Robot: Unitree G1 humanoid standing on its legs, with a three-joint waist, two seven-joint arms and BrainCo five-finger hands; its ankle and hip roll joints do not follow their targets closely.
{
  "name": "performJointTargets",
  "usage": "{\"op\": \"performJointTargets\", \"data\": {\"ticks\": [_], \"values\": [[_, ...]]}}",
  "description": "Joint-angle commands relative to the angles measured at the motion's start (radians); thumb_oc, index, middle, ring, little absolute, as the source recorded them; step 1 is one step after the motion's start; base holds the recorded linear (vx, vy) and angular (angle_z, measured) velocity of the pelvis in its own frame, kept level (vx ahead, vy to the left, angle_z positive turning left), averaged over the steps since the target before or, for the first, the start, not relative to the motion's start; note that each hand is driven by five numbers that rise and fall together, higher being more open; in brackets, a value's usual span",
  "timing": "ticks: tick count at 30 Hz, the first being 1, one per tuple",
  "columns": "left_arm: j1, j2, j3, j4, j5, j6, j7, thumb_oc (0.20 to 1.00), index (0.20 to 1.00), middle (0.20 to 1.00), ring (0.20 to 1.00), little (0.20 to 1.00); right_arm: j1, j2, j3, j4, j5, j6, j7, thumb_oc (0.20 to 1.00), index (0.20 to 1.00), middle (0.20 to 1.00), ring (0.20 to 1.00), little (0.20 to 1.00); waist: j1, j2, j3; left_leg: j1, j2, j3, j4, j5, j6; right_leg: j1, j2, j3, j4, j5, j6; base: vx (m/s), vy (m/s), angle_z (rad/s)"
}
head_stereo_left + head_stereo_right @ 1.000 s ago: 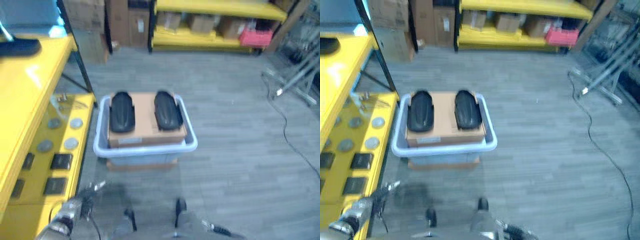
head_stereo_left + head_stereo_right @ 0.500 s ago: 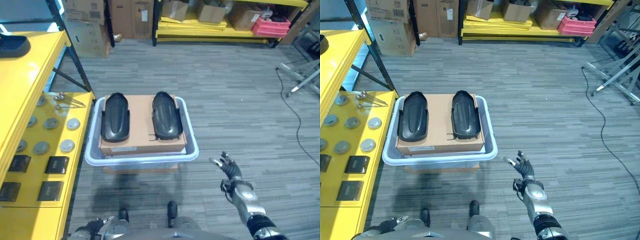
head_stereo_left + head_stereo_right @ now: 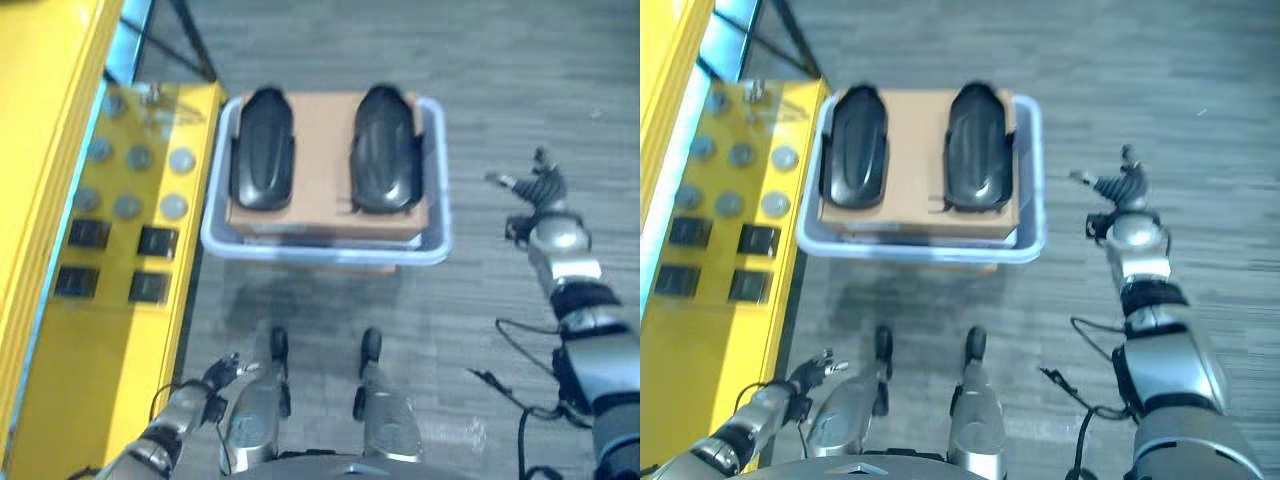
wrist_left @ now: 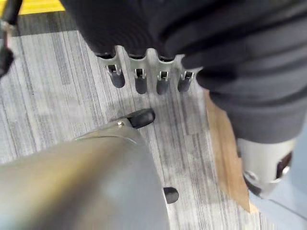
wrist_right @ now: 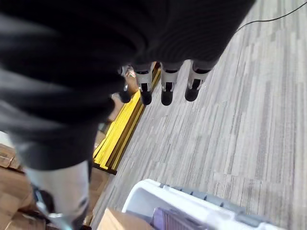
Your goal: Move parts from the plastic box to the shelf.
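Parts are seen lying side by side on a cardboard box inside the plastic box, which stands on another cardboard box: a left black part and a right black part, neither held. The yellow shelf runs just beside the plastic box's left rim, with small discs and dark blocks laid on it. The right hand is raised off the box's right rim, fingers relaxed and empty. The left hand is held low by the shelf's edge, fingers loose, grasping nothing.
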Motion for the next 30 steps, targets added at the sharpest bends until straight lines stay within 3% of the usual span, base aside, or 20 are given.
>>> {"op": "performJointTargets", "data": {"ticks": [1, 6, 7, 12, 13, 17, 20, 21, 22, 24, 27, 28, 30], "values": [[0.003, 0.001, -0.039, 0.102, -0.083, 0.018, -0.02, 1.0, 1.0, 1.0, 1.0, 1.0, -0.028, -0.044, 0.039, 0.02, -0.029, 0.012, -0.077, 1.0, 1.0, 1.0, 1.0, 1.0, 0.021, 0.0, -0.053, 0.004, 0.018, -0.054, 0.027, -0.036, -0.026, 0.012, -0.042, -0.008, 0.127, -0.152, 0.03, 0.0, 0.019, 0.23], [0.001, 0.004, -0.024, 0.115, -0.087, 0.027, -0.031, 1.0, 1.0, 1.0, 1.0, 1.0, -0.123, -0.063, 0.09, 0.059, -0.056, 0.043, -0.077, 1.0, 1.0, 1.0, 1.0, 1.0, 0.033, 0.018, -0.03, -0.019, 0.005, -0.06, 0.028, -0.032, -0.022, -0.013, -0.051, -0.011, 0.133, -0.149, 0.03, 0.0, 0.036, 0.19], [-0.001, 0.0, -0.034, 0.113, -0.092, 0.005, -0.035, 1.0, 1.0, 1.0, 1.0, 1.0, -0.185, -0.07, 0.136, 0.079, -0.083, 0.068, -0.088, 1.0, 1.0, 1.0, 1.0, 1.0, 0.04, 0.033, -0.017, -0.036, -0.003, -0.064, 0.029, -0.026, -0.02, -0.031, -0.055, -0.009, 0.146, -0.152, 0.028, -0.01, 0.064, 0.17], [-0.014, 0.008, -0.05, 0.087, -0.12, -0.021, -0.055, 1.0, 1.0, 1.0, 1.0, 1.0, -0.258, -0.077, 0.183, 0.1, -0.126, 0.128, -0.067, 1.0, 1.0, 1.0, 1.0, 1.0, 0.047, 0.054, -0.001, -0.053, -0.013, -0.068, 0.034, -0.021, -0.016, -0.054, -0.065, -0.009, 0.167, -0.157, 0.03, 0.0, 0.048, 0.06], [-0.018, 0.009, -0.054, 0.08, -0.126, -0.024, -0.062, 1.0, 1.0, 1.0, 1.0, 1.0, -0.271, -0.078, 0.193, 0.106, -0.133, 0.16, -0.057, 1.0, 1.0, 1.0, 1.0, 1.0, 0.048, 0.057, 0.002, -0.055, -0.014, -0.068, 0.035, -0.021, -0.016, -0.058, -0.067, -0.009, 0.17, -0.158, 0.031, 0.0, 0.037, 0.05], [-0.04, 0.01, -0.083, 0.05, -0.158, -0.036, -0.077, 1.0, 1.0, 1.0, 1.0, 1.0, -0.316, -0.056, 0.256, 0.185, -0.248, 0.41, 0.05, 1.0, 1.0, 1.0, 1.0, 1.0, 0.055, 0.066, 0.018, -0.065, -0.018, -0.066, 0.033, -0.019, -0.012, -0.069, -0.072, -0.008, 0.174, -0.156, 0.035, 0.0, 0.006, 0.01], [-0.056, 0.01, -0.099, 0.039, -0.189, -0.019, -0.076, 1.0, 1.0, 1.0, 1.0, 1.0, -0.32, -0.03, 0.333, 0.295, -0.439, 0.51, 0.247, 1.0, 1.0, 1.0, 1.0, 1.0, 0.067, 0.069, 0.031, -0.067, -0.015, -0.067, 0.028, -0.014, -0.008, -0.069, -0.072, -0.014, 0.175, -0.156, 0.035, -0.02, -0.042, 0.02], [-0.059, 0.01, -0.101, 0.044, -0.185, -0.017, -0.069, 1.0, 1.0, 1.0, 1.0, 1.0, -0.313, -0.019, 0.364, 0.323, -0.468, 0.529, 0.286, 0.319, 0.319, 0.319, 0.319, 0.319, 0.071, 0.068, 0.033, -0.073, -0.012, -0.07, 0.027, -0.01, -0.008, -0.071, -0.072, -0.019, 0.173, -0.152, 0.034, -0.02, -0.064, -0.01], [-0.06, 0.011, -0.102, 0.046, -0.183, -0.016, -0.067, 1.0, 1.0, 1.0, 1.0, 1.0, -0.311, -0.015, 0.374, 0.331, -0.472, 0.537, 0.296, 0.2, 0.2, 0.2, 0.2, 0.2, 0.072, 0.067, 0.035, -0.073, -0.012, -0.071, 0.028, -0.01, -0.008, -0.07, -0.072, -0.021, 0.173, -0.152, 0.033, -0.01, -0.065, 0.0], [-0.063, 0.016, -0.107, 0.052, -0.165, -0.009, -0.063, 1.0, 1.0, 1.0, 1.0, 1.0, -0.303, -0.001, 0.4, 0.358, -0.48, 0.566, 0.342, 0.2, 0.2, 0.2, 0.2, 0.2, 0.078, 0.066, 0.041, -0.079, -0.012, -0.077, 0.032, -0.008, -0.005, -0.072, -0.071, -0.026, 0.175, -0.151, 0.032, -0.01, -0.082, 0.03], [-0.063, 0.027, -0.106, 0.059, -0.134, -0.004, -0.061, 1.0, 1.0, 1.0, 1.0, 1.0, -0.283, 0.019, 0.395, 0.384, -0.432, 0.565, 0.332, 0.2, 0.2, 0.2, 0.2, 0.2, 0.088, 0.067, 0.047, -0.084, -0.012, -0.082, 0.034, -0.007, -0.003, -0.071, -0.071, -0.035, 0.175, -0.15, 0.03, -0.02, -0.063, 0.11], [-0.057, 0.035, -0.098, 0.066, -0.111, 0.002, -0.061, 1.0, 1.0, 1.0, 1.0, 1.0, -0.254, 0.027, 0.363, 0.386, -0.377, 0.54, 0.264, 0.2, 0.2, 0.2, 0.2, 0.2, 0.091, 0.073, 0.045, -0.084, -0.012, -0.085, 0.039, -0.008, -0.002, -0.064, -0.068, -0.039, 0.177, -0.156, 0.025, -0.01, -0.015, 0.12], [-0.053, 0.037, -0.092, 0.067, -0.098, 0.002, -0.059, 1.0, 1.0, 1.0, 1.0, 1.0, -0.235, 0.024, 0.338, 0.377, -0.326, 0.489, 0.226, 0.2, 0.2, 0.2, 0.2, 0.2, 0.091, 0.073, 0.042, -0.08, -0.012, -0.086, 0.039, -0.01, -0.002, -0.059, -0.067, -0.041, 0.178, -0.16, 0.025, -0.01, 0.001, 0.06]]}}
